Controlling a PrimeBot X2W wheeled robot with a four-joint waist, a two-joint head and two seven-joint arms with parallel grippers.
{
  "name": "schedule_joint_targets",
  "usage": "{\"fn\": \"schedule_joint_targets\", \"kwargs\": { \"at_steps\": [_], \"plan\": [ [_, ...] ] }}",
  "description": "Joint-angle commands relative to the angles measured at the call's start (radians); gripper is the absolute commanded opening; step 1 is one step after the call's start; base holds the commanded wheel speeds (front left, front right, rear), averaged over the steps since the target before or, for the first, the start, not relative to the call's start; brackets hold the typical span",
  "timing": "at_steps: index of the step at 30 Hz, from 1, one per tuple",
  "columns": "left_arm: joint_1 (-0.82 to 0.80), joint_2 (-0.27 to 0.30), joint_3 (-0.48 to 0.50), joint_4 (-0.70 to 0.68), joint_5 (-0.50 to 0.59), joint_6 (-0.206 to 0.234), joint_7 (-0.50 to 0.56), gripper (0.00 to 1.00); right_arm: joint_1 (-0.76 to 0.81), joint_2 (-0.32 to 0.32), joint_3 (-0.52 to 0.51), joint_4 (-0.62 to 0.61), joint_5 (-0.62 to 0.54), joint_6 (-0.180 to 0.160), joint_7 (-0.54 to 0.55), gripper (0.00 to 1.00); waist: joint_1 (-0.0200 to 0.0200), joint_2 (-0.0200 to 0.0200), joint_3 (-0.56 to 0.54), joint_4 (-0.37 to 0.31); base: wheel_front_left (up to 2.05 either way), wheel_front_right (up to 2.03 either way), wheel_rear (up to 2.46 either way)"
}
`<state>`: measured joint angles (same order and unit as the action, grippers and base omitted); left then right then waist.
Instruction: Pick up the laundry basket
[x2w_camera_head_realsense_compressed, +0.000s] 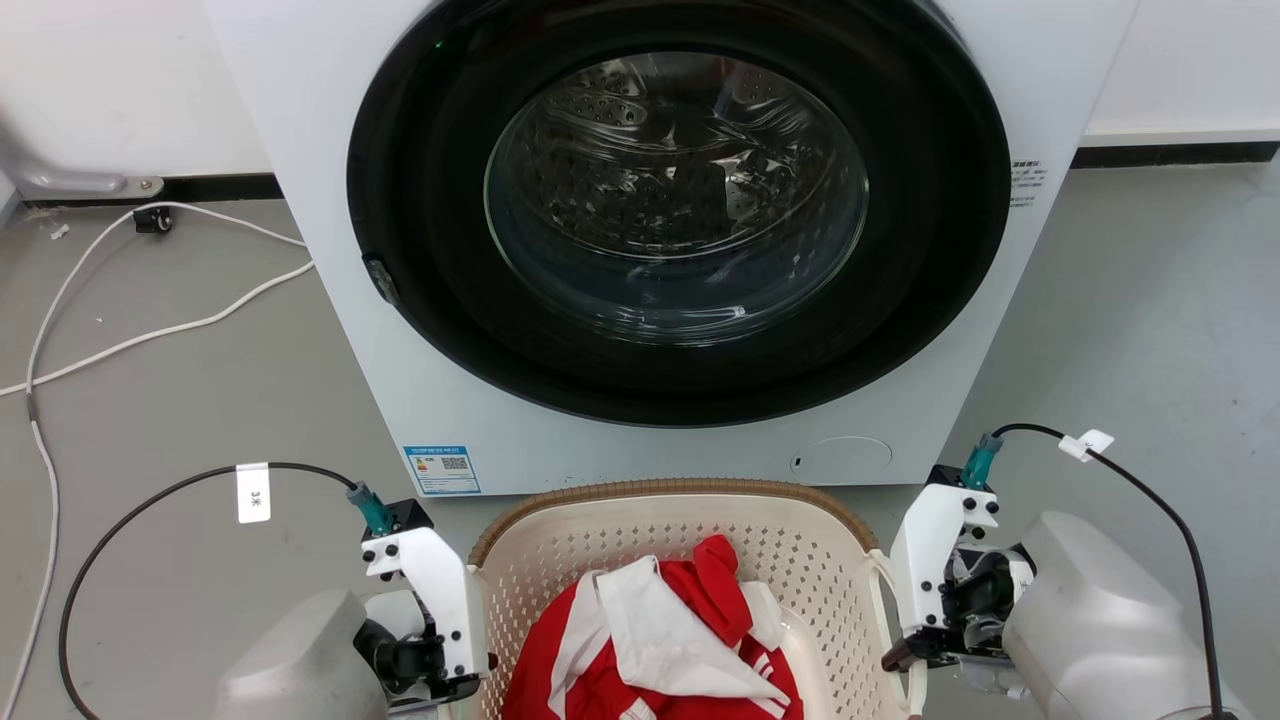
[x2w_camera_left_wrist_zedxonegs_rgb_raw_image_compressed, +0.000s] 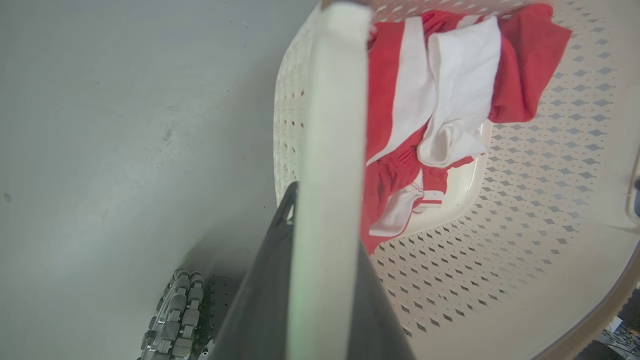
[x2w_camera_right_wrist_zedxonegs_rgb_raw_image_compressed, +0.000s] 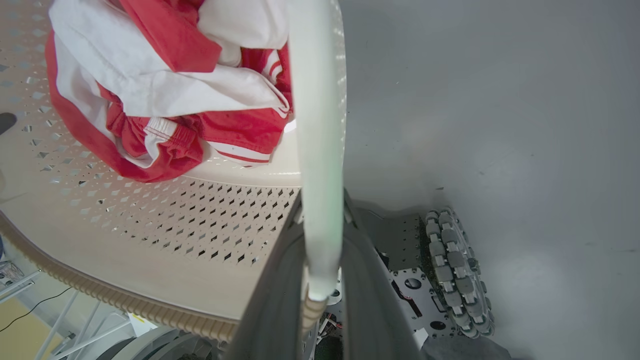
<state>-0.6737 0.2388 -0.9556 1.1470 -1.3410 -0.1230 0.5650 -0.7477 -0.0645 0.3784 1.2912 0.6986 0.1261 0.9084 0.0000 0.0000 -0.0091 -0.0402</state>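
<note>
We made out "3米" on the white tag on the left cable. The blue sticker on the washing machine had a QR code, but the print was too tiny to read. The laundry basket sat at 6 o'clock with its near end cut off and red-and-white clothes inside. The left hand was clamped on one white handle, and the right hand on the other.

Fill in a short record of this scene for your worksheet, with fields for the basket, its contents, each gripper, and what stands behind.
Basket: cream laundry basket, brown rim, in front of the robot
Contents: red and white clothes
Left gripper: closed on the left handle
Right gripper: closed on the right handle
Behind: white washing machine, door shut
</note>
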Motion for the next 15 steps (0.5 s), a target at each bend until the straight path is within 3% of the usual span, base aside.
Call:
{"fn": "schedule_joint_targets", "kwargs": {
  "at_steps": [1, 15],
  "plan": [
    [0.002, -0.02, 0.004, -0.019, -0.012, -0.014, -0.001, 0.0, 0.016, 0.022, -0.01, -0.005, 0.002, 0.008, 0.008, 0.0, 0.0, 0.0, 0.0, 0.0, 0.0, 0.0, 0.0],
    [-0.003, -0.018, -0.009, -0.022, -0.028, -0.014, 0.003, 0.0, 0.011, 0.023, -0.06, -0.005, -0.029, 0.008, 0.021, 0.0, 0.0, 0.0, 0.002, 0.002, 0.0, 0.0, 0.0]
  ]
}}
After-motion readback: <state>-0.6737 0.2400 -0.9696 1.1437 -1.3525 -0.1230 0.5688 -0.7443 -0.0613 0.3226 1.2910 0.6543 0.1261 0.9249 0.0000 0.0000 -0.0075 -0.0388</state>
